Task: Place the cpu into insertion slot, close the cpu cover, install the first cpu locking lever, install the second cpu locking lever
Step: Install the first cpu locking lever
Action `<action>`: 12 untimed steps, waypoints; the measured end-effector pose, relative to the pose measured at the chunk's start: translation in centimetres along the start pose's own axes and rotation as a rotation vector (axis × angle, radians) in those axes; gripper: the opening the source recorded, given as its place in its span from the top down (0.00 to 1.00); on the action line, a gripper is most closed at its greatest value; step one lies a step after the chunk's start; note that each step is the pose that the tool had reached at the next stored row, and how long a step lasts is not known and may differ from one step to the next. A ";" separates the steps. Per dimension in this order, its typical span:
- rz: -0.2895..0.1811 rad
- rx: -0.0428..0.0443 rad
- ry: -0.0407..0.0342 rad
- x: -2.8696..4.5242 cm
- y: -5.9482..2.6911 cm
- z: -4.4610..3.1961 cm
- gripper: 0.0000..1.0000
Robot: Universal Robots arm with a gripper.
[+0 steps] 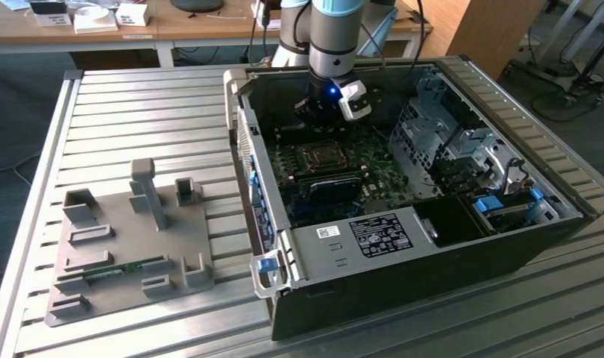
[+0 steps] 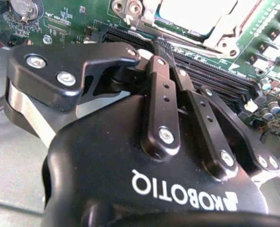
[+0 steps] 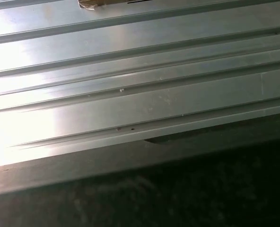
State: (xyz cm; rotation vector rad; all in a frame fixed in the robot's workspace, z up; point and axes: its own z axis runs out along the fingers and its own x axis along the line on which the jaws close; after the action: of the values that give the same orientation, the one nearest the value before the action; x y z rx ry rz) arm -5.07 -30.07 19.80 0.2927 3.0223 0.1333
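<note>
Hovering inside the case (image 1: 411, 277), the end effector (image 1: 319, 124) hangs near the cpu cover (image 1: 320, 158).

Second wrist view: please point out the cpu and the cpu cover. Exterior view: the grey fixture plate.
cpu (image 2: 196, 12), second wrist view, silver top.
cpu cover (image 2: 225, 34), second wrist view, frame edge.
grey fixture plate (image 1: 128, 240), exterior view, bare flat part.

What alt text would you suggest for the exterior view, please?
The robot's gripper hangs inside an open computer case, near the cpu socket. A grey parts fixture sits beside the case on the ribbed metal table.
</note>
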 end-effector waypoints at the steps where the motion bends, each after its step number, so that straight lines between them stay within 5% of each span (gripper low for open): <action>1: 0.000 0.0004 -0.0004 0.00 0.00 0.03 0.89; 12: -0.001 0.0090 -0.0035 0.01 -0.01 0.10 0.89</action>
State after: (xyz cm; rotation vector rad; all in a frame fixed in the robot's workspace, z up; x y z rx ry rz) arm -5.07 -30.07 19.71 0.2916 3.0203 0.1190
